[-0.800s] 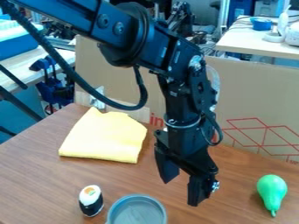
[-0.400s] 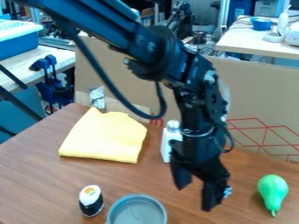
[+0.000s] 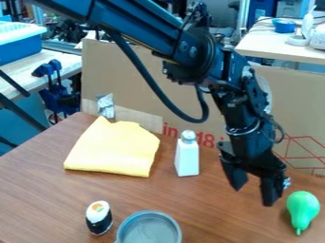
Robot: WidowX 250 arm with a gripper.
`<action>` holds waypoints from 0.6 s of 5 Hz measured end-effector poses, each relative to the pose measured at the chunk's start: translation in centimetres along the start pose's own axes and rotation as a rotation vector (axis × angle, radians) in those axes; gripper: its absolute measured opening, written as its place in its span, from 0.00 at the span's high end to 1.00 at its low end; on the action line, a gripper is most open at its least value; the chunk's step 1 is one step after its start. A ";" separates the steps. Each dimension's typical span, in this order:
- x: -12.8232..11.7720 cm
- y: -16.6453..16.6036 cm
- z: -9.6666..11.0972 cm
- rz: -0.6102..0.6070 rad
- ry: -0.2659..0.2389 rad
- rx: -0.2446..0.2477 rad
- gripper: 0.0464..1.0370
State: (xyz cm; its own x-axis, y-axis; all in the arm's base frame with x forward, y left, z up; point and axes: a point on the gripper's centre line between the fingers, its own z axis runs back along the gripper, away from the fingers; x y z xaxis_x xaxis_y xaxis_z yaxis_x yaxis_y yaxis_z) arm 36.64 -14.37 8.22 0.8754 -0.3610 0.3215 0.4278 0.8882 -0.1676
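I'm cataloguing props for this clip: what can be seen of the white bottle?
The white bottle stands upright on the brown table, between the yellow cloth and the gripper. It is flat-sided, perhaps plastic or ceramic, narrowing slightly towards a rounded silvery cap. Only the table appears to touch it.

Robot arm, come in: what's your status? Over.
Gripper open, nothing held. Green pear nearest, not in contact. White bottle upright, off to the other side.
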 end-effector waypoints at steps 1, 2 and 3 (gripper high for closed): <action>0.4 -0.8 0.0 0.016 -0.023 -0.043 0.04; 1.1 -1.9 0.0 0.065 -0.070 -0.114 0.04; 1.6 -2.6 0.1 0.118 -0.096 -0.165 0.04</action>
State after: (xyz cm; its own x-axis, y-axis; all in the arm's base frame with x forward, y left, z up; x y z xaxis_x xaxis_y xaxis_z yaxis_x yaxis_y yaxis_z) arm 36.84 -17.25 9.27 0.8992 -0.2219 0.3771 0.3622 0.8609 -0.3572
